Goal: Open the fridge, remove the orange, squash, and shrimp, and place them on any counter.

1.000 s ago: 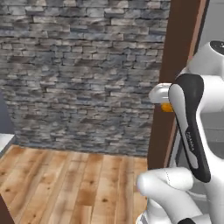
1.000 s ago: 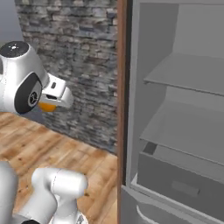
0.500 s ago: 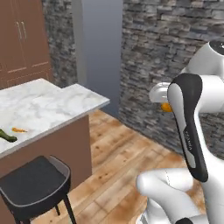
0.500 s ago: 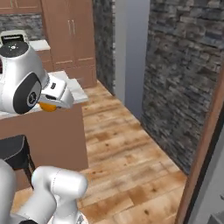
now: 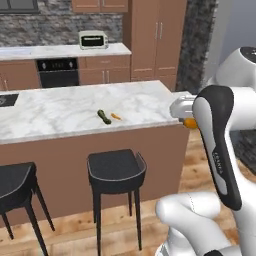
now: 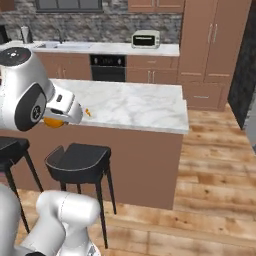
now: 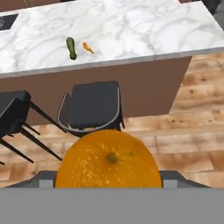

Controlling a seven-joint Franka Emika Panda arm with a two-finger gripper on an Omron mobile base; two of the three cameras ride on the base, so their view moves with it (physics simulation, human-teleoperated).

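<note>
I hold the orange (image 7: 108,160) in the gripper (image 5: 189,120), away from the counter.

The fingers are closed on the orange, which sits close in front of my hand camera, above the wooden floor (image 7: 192,131). A little further stands a black stool (image 7: 92,107), and behind it the counter (image 7: 144,30). On the counter the squash (image 7: 71,48) and the shrimp (image 7: 88,47) lie just beside each other.

Upper frame: grey stone back wall (image 5: 50,22), brown wooden cabinets (image 6: 212,45), white toaster oven (image 5: 93,39). Lower frame: black stools (image 5: 116,172), plank wood floor (image 6: 215,165).
</note>
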